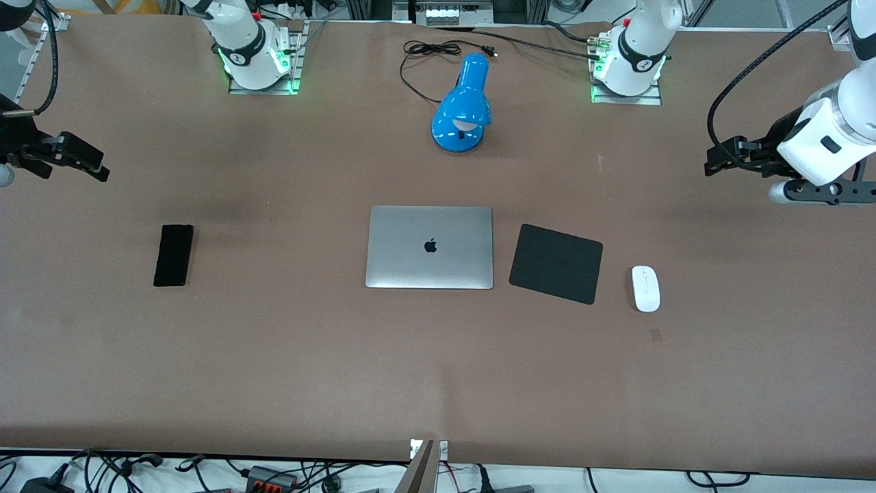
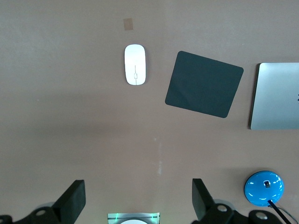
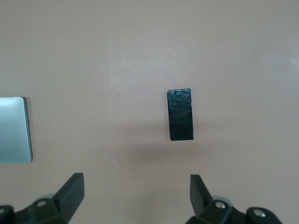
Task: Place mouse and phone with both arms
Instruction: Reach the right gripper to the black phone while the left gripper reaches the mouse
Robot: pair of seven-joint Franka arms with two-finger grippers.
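The white mouse point(image 1: 645, 288) lies on the brown table beside the black mouse pad point(image 1: 556, 263), toward the left arm's end; it also shows in the left wrist view point(image 2: 135, 71). The black phone point(image 1: 173, 255) lies flat toward the right arm's end and shows in the right wrist view point(image 3: 180, 114). My left gripper point(image 1: 715, 164) hangs open and empty in the air over bare table at the left arm's end, apart from the mouse. My right gripper point(image 1: 96, 170) hangs open and empty over bare table at the right arm's end, apart from the phone.
A closed silver laptop point(image 1: 430, 247) lies mid-table beside the mouse pad. A blue desk lamp point(image 1: 463, 107) with a black cord stands farther from the front camera than the laptop. The arm bases point(image 1: 254, 51) stand along the table's edge by the robots.
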